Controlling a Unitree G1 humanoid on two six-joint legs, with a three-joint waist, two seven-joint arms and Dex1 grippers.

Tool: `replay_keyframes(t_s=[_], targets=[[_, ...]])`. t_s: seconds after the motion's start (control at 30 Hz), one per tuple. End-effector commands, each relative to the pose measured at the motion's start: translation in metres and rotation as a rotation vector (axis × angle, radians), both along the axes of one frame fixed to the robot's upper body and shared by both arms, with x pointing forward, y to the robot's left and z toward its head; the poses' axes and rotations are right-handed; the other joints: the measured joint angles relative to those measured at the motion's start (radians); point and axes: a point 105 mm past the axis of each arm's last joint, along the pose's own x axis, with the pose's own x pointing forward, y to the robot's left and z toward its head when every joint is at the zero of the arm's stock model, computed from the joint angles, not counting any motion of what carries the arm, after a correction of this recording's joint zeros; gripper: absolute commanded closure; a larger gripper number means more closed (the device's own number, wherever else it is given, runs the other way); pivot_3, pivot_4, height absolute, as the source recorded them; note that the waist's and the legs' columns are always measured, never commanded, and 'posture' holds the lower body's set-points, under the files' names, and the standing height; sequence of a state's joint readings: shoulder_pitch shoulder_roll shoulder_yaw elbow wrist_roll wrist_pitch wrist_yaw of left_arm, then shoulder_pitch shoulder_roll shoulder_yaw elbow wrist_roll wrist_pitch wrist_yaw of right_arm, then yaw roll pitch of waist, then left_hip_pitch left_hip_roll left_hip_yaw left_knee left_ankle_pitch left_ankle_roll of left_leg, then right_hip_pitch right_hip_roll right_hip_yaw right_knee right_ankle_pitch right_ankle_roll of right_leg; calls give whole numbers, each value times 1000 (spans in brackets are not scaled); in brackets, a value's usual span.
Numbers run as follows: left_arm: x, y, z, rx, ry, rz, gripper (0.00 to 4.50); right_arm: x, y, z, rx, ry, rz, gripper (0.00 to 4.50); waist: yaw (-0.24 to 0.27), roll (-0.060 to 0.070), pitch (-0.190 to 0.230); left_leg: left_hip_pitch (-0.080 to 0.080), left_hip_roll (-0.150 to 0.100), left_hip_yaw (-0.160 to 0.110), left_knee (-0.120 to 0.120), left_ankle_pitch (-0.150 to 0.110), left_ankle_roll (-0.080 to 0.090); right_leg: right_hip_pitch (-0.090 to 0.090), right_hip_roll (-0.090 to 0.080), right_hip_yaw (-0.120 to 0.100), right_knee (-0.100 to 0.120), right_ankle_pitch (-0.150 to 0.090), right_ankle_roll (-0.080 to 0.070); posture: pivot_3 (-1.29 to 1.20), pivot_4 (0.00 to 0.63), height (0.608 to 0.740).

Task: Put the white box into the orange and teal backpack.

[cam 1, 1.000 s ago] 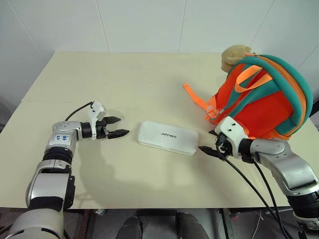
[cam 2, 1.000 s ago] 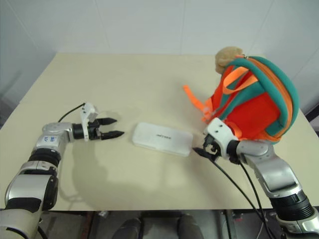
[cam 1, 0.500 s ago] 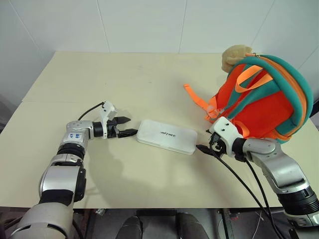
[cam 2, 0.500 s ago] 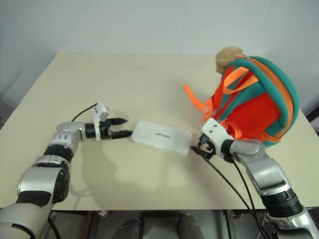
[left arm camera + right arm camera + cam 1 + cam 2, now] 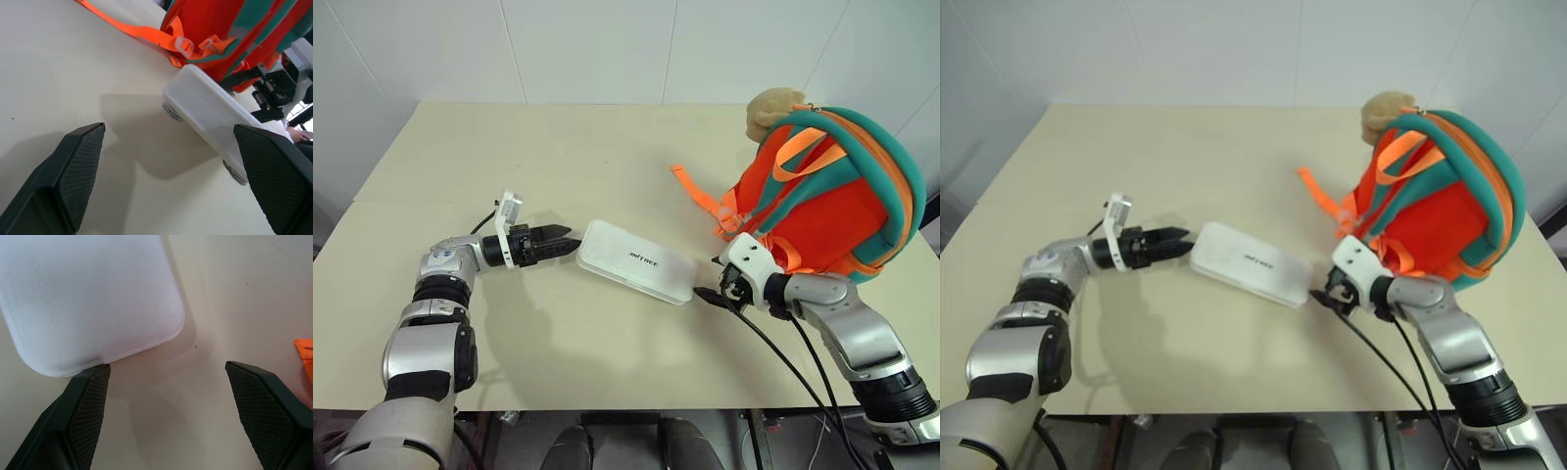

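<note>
**Holding the box from both ends**

Flanking the flat white plastic box (image 5: 636,260) tilted up from the cream table (image 5: 558,157), the left gripper (image 5: 560,245) and right gripper (image 5: 705,293) both stand spread, pressing the box between them. Uneven contact could shove it sideways toward the standing orange and teal fabric backpack (image 5: 827,191).

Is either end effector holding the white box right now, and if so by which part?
Both hold it together, by a fingertip of each. The white box is tilted up from the table; the left end effector and right end effector sit open at its two ends.
</note>
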State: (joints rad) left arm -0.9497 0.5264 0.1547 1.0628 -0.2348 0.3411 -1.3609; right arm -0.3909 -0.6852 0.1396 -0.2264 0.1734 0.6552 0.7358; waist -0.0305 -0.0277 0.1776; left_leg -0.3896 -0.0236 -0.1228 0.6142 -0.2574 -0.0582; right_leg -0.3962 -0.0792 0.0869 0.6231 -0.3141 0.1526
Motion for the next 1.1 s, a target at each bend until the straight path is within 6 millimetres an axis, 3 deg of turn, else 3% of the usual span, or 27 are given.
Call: replay_keyframes(t_s=[0.03,0.33,1.1], targets=[[-9,-9,-3,14,-2,-77,0,-1,23,26,42,-102,107,14,1,0,0,0,0,0,0,0,0,0,0,0,0,0,0,0,150,740],[-31,0,-20,59,52,-96,0,0,27,30,51,-114,134,14,3,0,0,0,0,0,0,0,0,0,0,0,1,0,0,0,150,740],[-45,33,-44,192,99,6,0,1,31,31,52,-102,162,14,-2,0,0,2,0,1,0,0,0,0,-1,0,2,0,-1,0,150,740]])
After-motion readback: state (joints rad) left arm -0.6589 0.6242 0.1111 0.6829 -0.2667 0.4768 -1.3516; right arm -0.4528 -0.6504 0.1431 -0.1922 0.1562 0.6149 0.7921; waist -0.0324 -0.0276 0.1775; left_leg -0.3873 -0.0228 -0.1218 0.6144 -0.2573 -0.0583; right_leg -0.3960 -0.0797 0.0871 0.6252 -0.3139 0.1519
